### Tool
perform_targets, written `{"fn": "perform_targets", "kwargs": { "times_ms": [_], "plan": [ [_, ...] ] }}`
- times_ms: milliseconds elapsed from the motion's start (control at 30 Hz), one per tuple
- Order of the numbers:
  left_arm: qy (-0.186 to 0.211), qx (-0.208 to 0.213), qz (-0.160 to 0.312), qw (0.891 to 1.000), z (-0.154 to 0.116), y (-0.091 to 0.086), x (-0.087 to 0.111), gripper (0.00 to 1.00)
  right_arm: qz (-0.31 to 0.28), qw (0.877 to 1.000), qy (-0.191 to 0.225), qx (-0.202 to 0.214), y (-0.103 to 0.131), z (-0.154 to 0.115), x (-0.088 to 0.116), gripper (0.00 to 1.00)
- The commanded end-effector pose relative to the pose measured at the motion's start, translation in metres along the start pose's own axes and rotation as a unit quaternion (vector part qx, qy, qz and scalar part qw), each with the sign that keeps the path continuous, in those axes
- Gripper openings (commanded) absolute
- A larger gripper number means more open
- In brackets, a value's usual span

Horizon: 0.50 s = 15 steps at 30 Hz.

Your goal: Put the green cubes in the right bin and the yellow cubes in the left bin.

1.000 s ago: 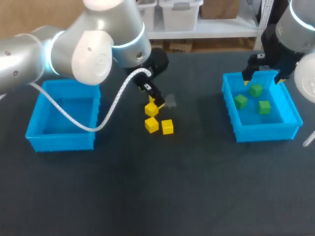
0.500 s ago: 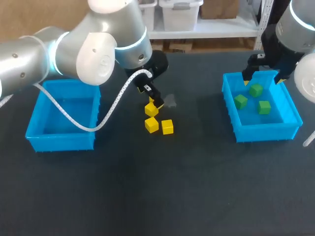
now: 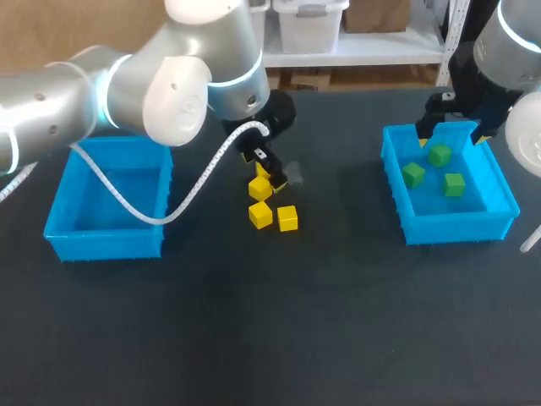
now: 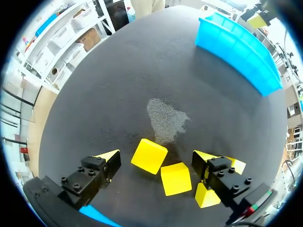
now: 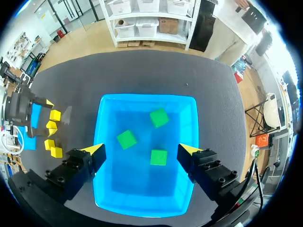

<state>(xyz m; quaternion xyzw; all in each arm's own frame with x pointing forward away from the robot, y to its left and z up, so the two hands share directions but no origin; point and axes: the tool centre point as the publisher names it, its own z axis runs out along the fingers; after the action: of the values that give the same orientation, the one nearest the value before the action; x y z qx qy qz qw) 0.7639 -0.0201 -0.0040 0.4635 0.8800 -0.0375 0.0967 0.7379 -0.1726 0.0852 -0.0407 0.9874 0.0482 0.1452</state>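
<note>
at mid-table you have the yellow cubes (image 4: 175, 178) in a tight cluster on the dark table (image 3: 254, 338). four show in the left wrist view, one of them half hidden behind a finger. from the head view the left gripper (image 3: 269, 173) covers the cluster's far end. its fingers stand wide, with one cube lying between them and a gap on each side. left bin (image 3: 106, 239) sits well apart from the cluster. three green cubes (image 5: 126, 139) lie loose in the right bin (image 5: 147, 97). right gripper (image 5: 141, 150) hangs over that bin, fingers wide, holding nothing. a pale scuffed patch (image 4: 165, 118) marks the table just ahead of the cluster. a white cable (image 3: 203, 169) loops from the left arm.
</note>
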Motion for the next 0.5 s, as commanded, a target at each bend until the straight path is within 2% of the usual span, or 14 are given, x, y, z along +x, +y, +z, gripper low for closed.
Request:
{"fn": "perform_targets", "kwargs": {
  "times_ms": [33, 67, 100, 133, 200, 233, 500],
  "plan": [
    [0.005, 0.001, -0.002, 1.0, 0.002, 0.0005, -0.0043, 0.96, 0.0, 1.0, -0.002, 0.001, -0.0002, -0.0009, 0.0017, 1.0],
    [0.003, 0.001, -0.004, 1.0, 0.0019, 0.0004, -0.0042, 0.83, 0.0, 1.0, -0.002, 0.001, -0.0002, -0.0009, 0.0017, 1.0],
    [0.003, 0.001, -0.006, 1.0, 0.0018, 0.0003, -0.0041, 0.61, 0.0, 1.0, -0.002, 0.001, -0.0002, -0.0009, 0.0017, 1.0],
    [0.004, -0.001, -0.005, 1.0, 0.0016, 0.0004, -0.0041, 0.34, 0.0, 1.0, -0.002, 0.001, -0.0002, -0.0009, 0.0017, 1.0],
    [0.005, -0.003, -0.004, 1.0, 0.0012, 0.0013, -0.0039, 0.05, 0.0, 1.0, -0.002, 0.001, -0.0002, -0.0009, 0.0017, 1.0],
    [0.005, -0.003, -0.004, 1.0, 0.0012, 0.0013, -0.0039, 0.0, 0.0, 1.0, -0.002, 0.001, -0.0002, -0.0009, 0.0017, 1.0],
    [0.005, -0.002, -0.002, 1.0, 0.0015, 0.0018, -0.005, 0.0, 0.0, 1.0, -0.002, 0.001, -0.0002, -0.0009, 0.0017, 1.0]
  ]
}}
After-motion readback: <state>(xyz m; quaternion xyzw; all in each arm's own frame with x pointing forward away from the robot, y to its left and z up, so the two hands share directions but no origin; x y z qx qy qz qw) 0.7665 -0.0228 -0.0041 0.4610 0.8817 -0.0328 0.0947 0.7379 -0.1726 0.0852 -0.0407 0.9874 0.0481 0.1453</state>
